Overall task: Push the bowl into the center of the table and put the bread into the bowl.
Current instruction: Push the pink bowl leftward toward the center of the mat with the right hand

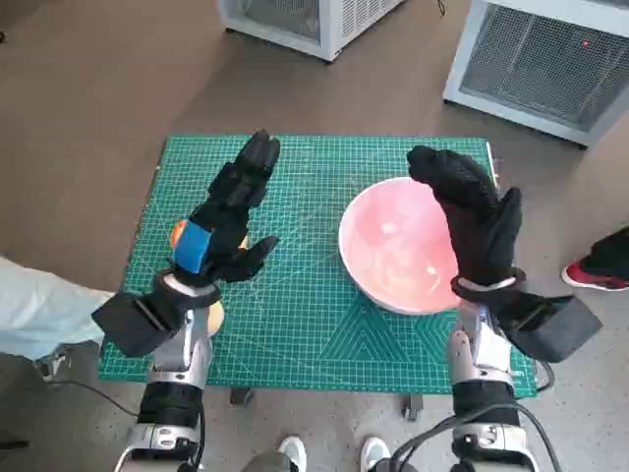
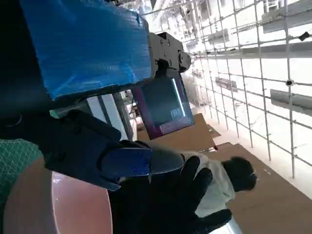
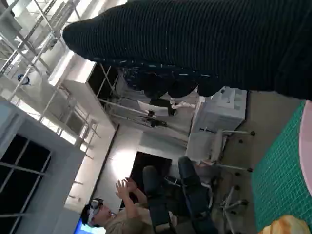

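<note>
The pink bowl (image 1: 393,251) sits right of the middle of the green mat (image 1: 295,324). My right hand (image 1: 474,218) is open, with its fingers stretched over the bowl's right rim; whether it touches is unclear. My left hand (image 1: 228,221) hangs open above the mat's left part, holding nothing. The bread (image 1: 178,234) lies under it, mostly hidden, and another pale bit of it shows by the wrist. In the left wrist view the bowl (image 2: 58,209) lies beyond my left hand (image 2: 97,156). The right wrist view shows the bread (image 3: 287,225) past the glove (image 3: 204,44).
White wire-fronted cabinets (image 1: 536,59) stand on the floor beyond the table. A person's red shoe (image 1: 588,275) is at the right, and a pale sleeve (image 1: 39,310) at the left. Another person (image 3: 122,214) shows in the right wrist view.
</note>
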